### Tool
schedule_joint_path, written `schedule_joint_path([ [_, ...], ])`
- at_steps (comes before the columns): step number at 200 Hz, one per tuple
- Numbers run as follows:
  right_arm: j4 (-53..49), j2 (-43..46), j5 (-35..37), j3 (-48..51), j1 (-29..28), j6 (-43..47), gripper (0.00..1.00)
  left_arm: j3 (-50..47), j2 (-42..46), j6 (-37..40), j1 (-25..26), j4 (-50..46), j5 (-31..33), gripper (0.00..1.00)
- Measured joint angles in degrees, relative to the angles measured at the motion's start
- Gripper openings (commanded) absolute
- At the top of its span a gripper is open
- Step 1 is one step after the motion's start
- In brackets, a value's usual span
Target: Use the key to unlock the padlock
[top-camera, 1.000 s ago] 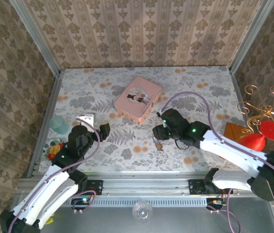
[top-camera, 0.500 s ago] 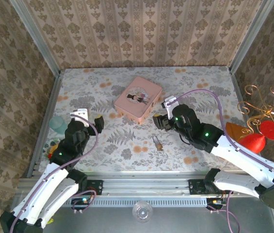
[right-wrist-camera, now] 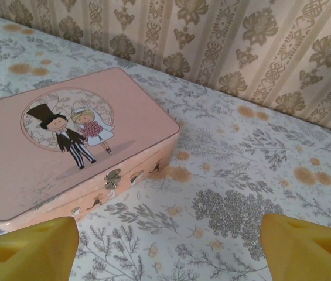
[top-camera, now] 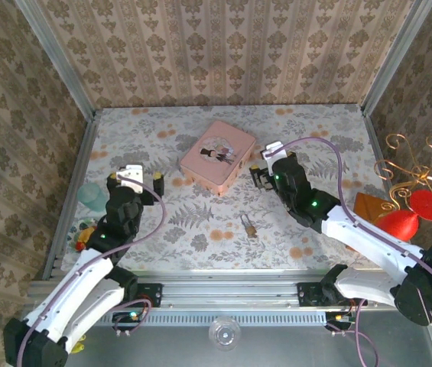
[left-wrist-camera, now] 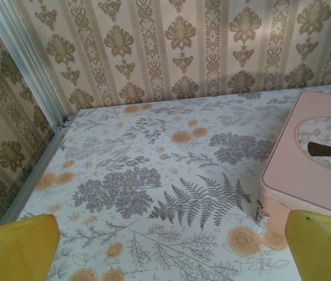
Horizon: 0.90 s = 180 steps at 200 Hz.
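The tiny brass padlock [top-camera: 248, 227] lies on the flowered table in the top view, in front of both grippers and apart from them. At this size I cannot tell the key from the padlock. My left gripper [top-camera: 136, 180] hovers at the table's left. It is open, and between its yellow fingers [left-wrist-camera: 16, 247] there is only bare table. My right gripper [top-camera: 261, 170] sits just right of the pink tin [top-camera: 218, 155]. It too is open, with nothing between its yellow fingertips [right-wrist-camera: 26, 249].
The pink bride-and-groom tin [right-wrist-camera: 65, 140] lies mid-table, and its corner [left-wrist-camera: 317, 158] reaches into the left wrist view. A teal cup [top-camera: 92, 196] and small toys [top-camera: 86, 234] sit at the left edge. Red pieces [top-camera: 410, 215], a brown box [top-camera: 371, 206] and a gold wire stand [top-camera: 416, 164] are on the right.
Both grippers have opened wider. The right gripper has drawn back from the padlock and up towards the tin's right side, leaving the padlock on the table. The left gripper has swung slightly left.
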<state>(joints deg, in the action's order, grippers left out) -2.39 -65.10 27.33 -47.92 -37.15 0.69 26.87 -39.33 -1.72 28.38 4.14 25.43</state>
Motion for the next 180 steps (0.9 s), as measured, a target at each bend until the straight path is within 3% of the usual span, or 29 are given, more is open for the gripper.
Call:
schedule_joint_path([
  [66, 5.18, -0.15, -0.07, 2.82, 5.25, 2.19, 0.87, -4.63, -4.63, 10.45, -1.09, 9.40, 1.99, 1.00],
  [121, 11.30, -3.56, 0.81, 7.48, 13.29, 2.40, 0.87, -4.72, -12.41, 11.19, -9.09, 12.87, 1.09, 1.00],
  [180, 20.65, -9.05, 1.29, 13.64, 17.75, 3.04, 0.87, -7.91, -21.51, 11.19, -15.43, 21.42, -6.16, 1.00],
])
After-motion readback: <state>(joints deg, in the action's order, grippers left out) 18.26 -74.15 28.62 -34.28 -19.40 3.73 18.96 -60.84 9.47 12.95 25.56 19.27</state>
